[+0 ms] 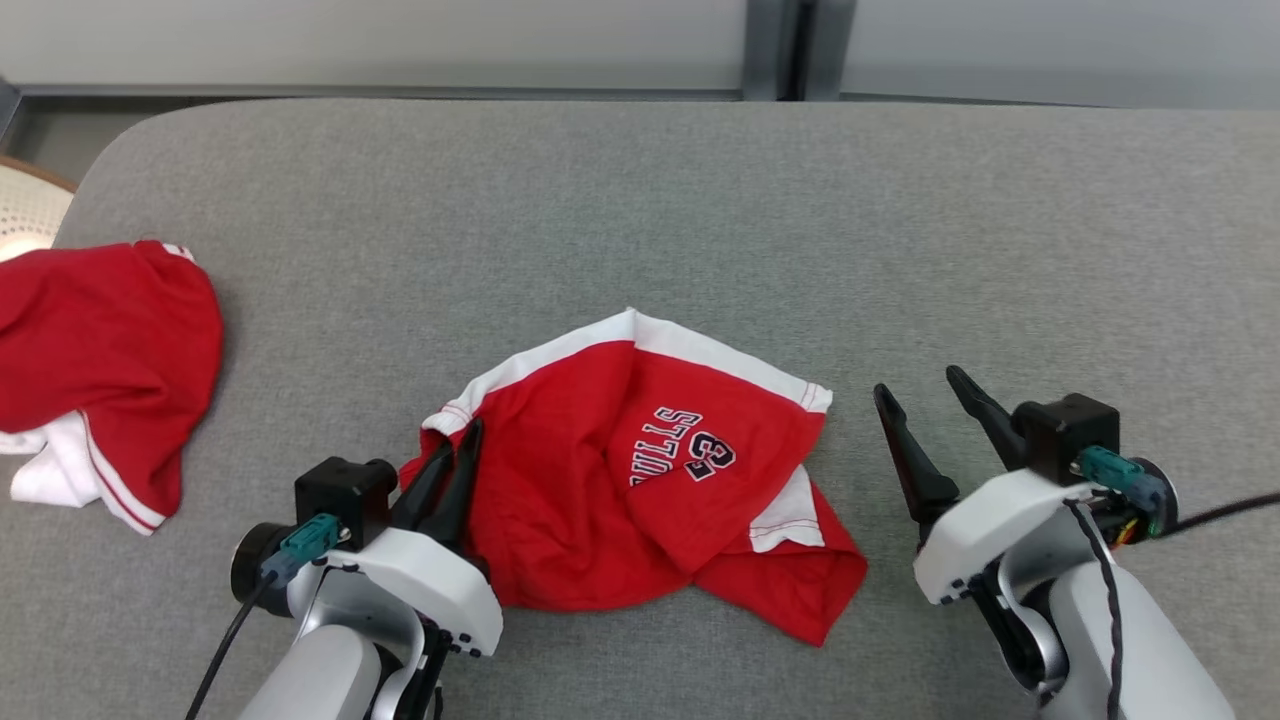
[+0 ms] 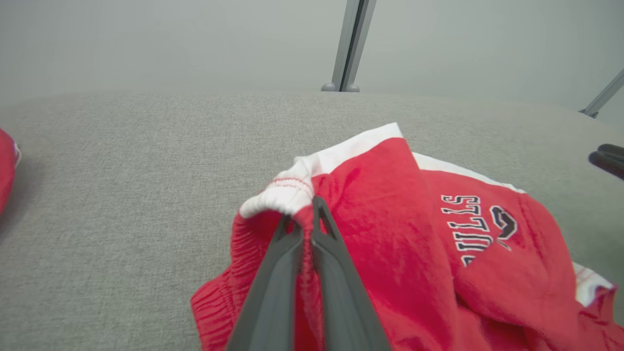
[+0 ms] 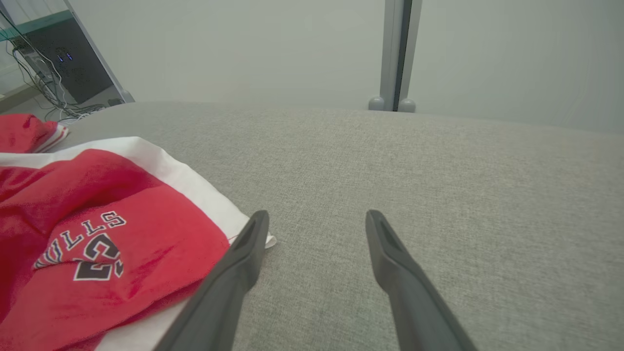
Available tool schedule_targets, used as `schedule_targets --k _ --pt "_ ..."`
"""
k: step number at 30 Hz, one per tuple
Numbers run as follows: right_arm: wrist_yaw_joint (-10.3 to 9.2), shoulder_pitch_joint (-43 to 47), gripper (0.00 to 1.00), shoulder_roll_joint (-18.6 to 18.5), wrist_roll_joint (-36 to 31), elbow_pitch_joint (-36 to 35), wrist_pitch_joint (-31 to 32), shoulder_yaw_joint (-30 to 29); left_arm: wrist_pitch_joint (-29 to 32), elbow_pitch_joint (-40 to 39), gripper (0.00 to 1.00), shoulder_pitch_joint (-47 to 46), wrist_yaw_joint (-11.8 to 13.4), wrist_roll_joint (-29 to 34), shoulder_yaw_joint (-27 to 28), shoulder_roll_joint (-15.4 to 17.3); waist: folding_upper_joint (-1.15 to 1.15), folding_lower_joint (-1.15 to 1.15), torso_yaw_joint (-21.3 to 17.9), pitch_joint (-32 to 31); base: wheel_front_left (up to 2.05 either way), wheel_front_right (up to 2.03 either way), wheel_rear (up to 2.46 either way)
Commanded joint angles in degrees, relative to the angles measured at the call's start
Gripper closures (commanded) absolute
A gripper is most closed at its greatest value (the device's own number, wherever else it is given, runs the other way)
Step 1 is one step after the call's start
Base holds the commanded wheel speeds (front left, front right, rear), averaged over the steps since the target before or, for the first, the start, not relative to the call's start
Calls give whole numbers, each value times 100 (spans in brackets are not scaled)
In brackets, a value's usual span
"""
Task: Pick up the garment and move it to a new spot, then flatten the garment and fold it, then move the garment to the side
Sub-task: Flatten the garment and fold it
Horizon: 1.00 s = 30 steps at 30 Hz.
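**The garment (image 1: pixel 640 480) is being grasped at its left edge by the left gripper (image 1: pixel 462 440).**
A red fold just under the white band is being clenched there. The right gripper (image 1: pixel 918 385) is being held released, with fingers spread, just beside the garment's right corner and apart from it. The garment is lying crumpled at the near middle of the table (image 1: pixel 700 200), its long axis running left to right between both grippers. It is red, with white trim and dark lettering.
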Motion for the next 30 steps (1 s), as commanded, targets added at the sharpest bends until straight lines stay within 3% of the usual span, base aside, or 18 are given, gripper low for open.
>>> schedule_targets --k 1,9,10,11,12,13,22,30 --pt "-2 -171 0 -28 85 160 -56 84 -54 25 100 -123 -19 44 -14 -11 0 0 227 213 0 0 0" --pt "-1 -945 0 -70 618 1728 65 965 -301 167 100 -389 -120 141 -155 -155 0 0 496 379 0 0 0" --pt "-2 -954 4 -72 690 1864 113 1080 -332 178 100 -399 -116 150 -159 -158 0 0 507 384 0 0 0" --pt "-1 -970 41 -73 775 1971 117 1178 -381 174 100 -411 -106 160 -152 -154 0 0 514 388 0 0 0" --pt "-1 -1004 61 -90 831 2056 85 1247 -411 167 100 -420 -97 162 -136 -142 0 0 518 389 0 0 0" --pt "-1 -1029 100 -110 888 2126 49 1310 -453 162 100 -432 -83 174 -124 -123 0 0 520 391 0 0 0" --pt "-5 -1354 100 -387 976 1848 -1052 1097 -815 -183 100 -497 50 338 87 148 0 0 358 176 0 0 0" --pt "-5 -1189 100 -710 714 465 -1480 582 -720 -1093 100 -608 167 484 249 540 0 0 -52 -150 0 0 0"
